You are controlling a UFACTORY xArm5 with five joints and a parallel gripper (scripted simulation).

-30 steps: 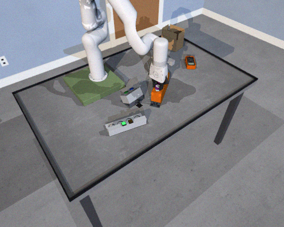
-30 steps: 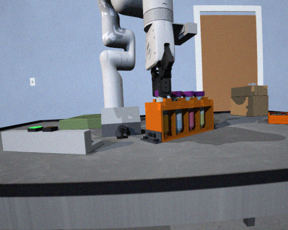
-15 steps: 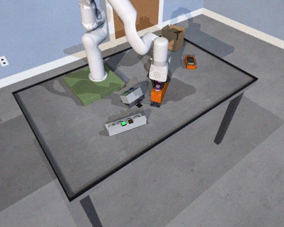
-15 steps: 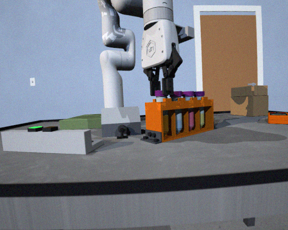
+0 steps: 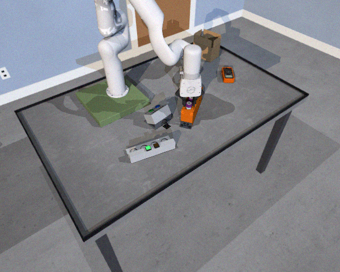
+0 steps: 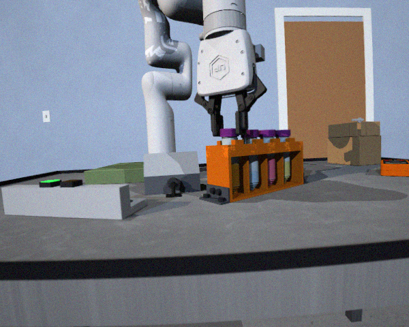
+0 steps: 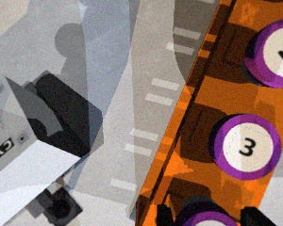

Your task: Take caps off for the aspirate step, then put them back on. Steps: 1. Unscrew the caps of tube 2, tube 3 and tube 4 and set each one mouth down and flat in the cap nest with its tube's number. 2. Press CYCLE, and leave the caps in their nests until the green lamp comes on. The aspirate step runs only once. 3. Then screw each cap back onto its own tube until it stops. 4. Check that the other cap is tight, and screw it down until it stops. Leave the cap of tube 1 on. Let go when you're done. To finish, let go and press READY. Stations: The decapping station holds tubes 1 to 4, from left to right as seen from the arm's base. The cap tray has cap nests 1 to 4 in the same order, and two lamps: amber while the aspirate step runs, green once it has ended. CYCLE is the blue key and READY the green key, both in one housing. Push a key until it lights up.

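Grey tabletop (image 5: 105,181) (image 6: 232,228) (image 7: 106,195) — gripper (image 5: 189,105) (image 6: 228,134) (image 7: 208,217) fingers spread around tube 4's purple cap (image 5: 188,103) (image 6: 228,132) (image 7: 209,219) — green lamp (image 5: 148,148) (image 6: 50,181) lit.

arm (image 5: 156,28) (image 6: 159,112): wht, rounded; gripper (image 5: 189,101) (image 6: 229,129) (image 7: 208,218): wht hsg, hex logo, screws; blk fingers

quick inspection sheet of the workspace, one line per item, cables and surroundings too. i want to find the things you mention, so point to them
surface: grey table top (image 5: 120,190) (image 6: 232,228), black edging
job's things: orange rack (image 5: 187,116) (image 6: 217,165) (image 7: 226,97) with four purple-capped tubes; cap tray (image 5: 152,153) (image 6: 63,201), green lamp (image 5: 148,148) (image 6: 50,181) lit; key housing (image 5: 159,116) (image 6: 171,163) (image 7: 38,174) beside rack
clutter: cardboard box (image 5: 214,52) (image 6: 368,151), orange meter (image 5: 228,75) (image 6: 396,169)
grippers: gripper (image 5: 189,102) (image 6: 228,133) (image 7: 208,217) fingers either side of the cap next to cap 3 (image 7: 246,147); firm grip unclear
cables: nothing seen
surroundings: blue walls, brown door (image 5: 164,17) (image 6: 324,88)
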